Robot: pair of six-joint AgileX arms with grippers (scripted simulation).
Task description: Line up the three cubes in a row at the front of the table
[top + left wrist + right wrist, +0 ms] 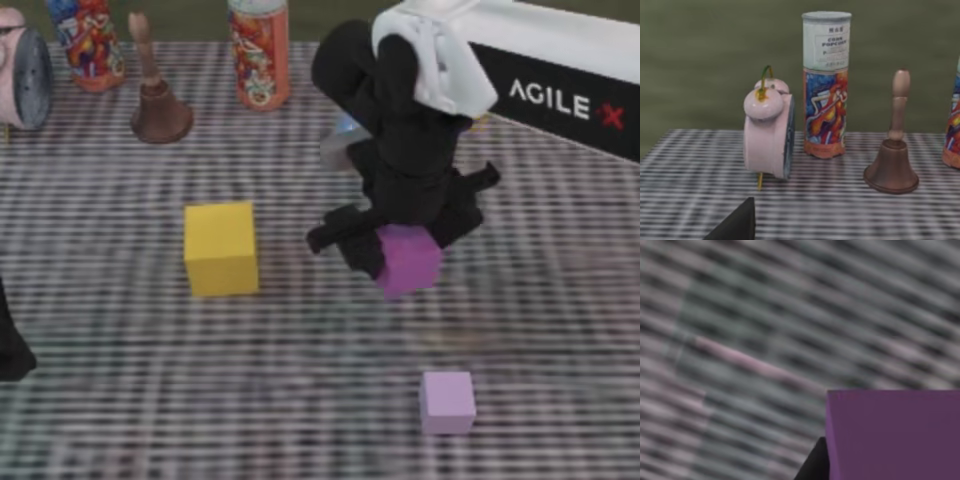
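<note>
The right gripper [400,255], fingers closed on the mid-sized matte magenta-purple cube [408,258] at frame centre-right, is mid-carry; next it needs setting down on the tabletop [300,390] beside the small pale lilac cube [447,401].

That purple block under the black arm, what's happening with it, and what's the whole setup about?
The right pincer is shut on the purple cube, holding it over the middle of the checked table. The yellow cube sits to its left, and the small lilac cube lies nearer the front edge. The left arm is parked at the table's left edge. The three cubes are not yet in a row.
</note>
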